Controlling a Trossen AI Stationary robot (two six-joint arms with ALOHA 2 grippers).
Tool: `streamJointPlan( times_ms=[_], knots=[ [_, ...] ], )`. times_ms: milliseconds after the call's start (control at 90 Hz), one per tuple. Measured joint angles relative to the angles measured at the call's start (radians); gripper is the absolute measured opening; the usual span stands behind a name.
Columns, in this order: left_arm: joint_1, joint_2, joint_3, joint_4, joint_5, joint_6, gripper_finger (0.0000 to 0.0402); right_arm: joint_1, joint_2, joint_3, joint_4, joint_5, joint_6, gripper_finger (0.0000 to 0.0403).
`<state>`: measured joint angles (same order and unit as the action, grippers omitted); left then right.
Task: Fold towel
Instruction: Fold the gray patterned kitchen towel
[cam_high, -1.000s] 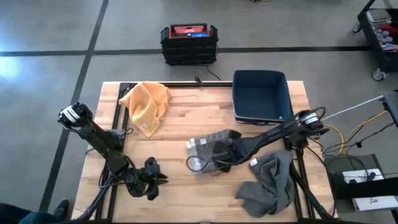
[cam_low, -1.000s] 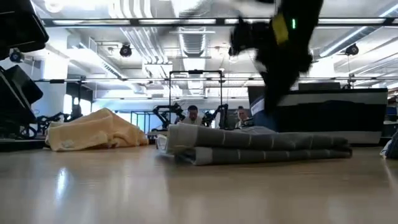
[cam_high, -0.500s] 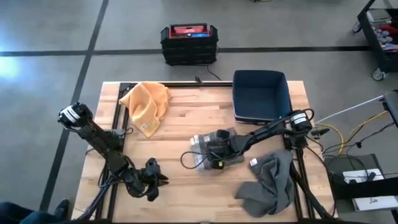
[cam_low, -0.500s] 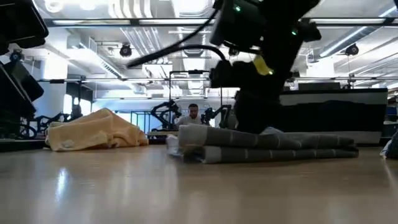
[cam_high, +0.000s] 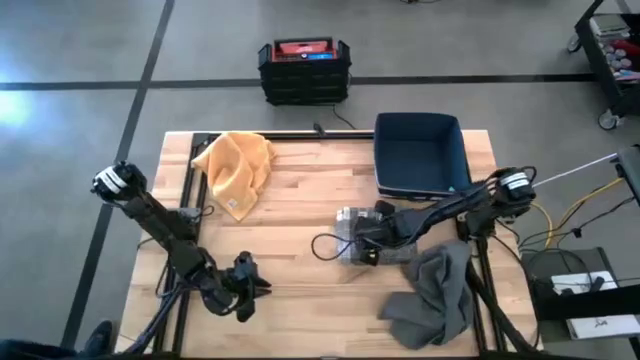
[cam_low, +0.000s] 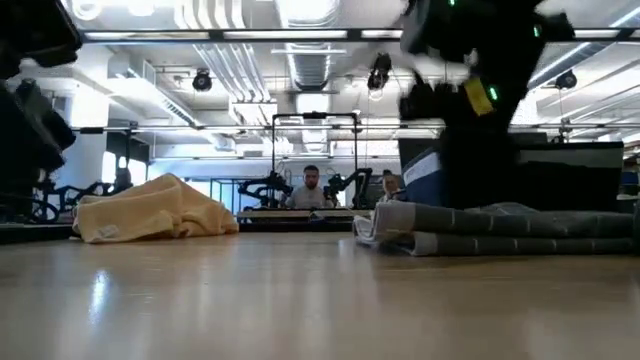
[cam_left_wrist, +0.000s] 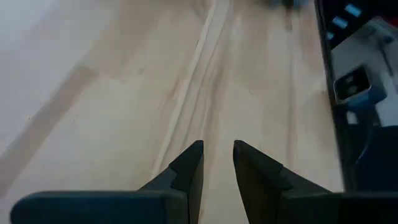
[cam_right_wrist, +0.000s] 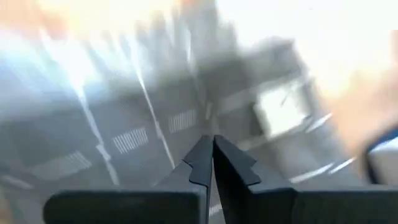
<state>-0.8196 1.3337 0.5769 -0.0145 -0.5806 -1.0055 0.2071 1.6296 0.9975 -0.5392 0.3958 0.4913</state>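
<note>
Right tool with fingertips pressed together, resting on the folded grey striped towel; whether cloth is pinched between them cannot be told. Since a second ago the towel has slid across the worktop toward the right side, now lying just in front of the blue bin and beside the crumpled dark grey cloth. Likely the fold is finished and the bundle is being dragged aside to the done pile (a judgement only).

Towel: flat, layered stack, pale stripes on grey, edges roughly aligned in the low view.

Left tool waits at the near left corner, fingers slightly apart, holding nothing. Yellow towel sits untouched, far left.
</note>
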Motion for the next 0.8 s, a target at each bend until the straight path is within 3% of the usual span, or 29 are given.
streamJointPlan(
  times_ms=[222,322,400,633,800],
  knots=[
    [0.181,-0.169,0.141,-0.523,-0.061,0.075,0.0074,0.012,-0.066,0.004,0.178,0.016,0.033,0.0],
    [0.338,-0.224,0.183,-0.768,-0.062,0.085,0.0075,0.016,-0.046,-0.001,0.266,0.018,0.025,0.0004],
    [0.499,-0.25,0.194,-0.864,-0.005,0.121,0.0088,0.026,-0.02,-0.002,0.326,0.021,0.024,0.0016],
    [0.965,-0.217,0.131,-0.793,0.263,0.46,0.0183,0.058,0.1,-0.003,0.369,0.018,0.029,0.0083],
    [1.093,-0.122,0.063,-0.715,0.332,0.535,0.0221,0.068,0.181,-0.003,0.382,0.022,0.006,0.0121]
  ],
)
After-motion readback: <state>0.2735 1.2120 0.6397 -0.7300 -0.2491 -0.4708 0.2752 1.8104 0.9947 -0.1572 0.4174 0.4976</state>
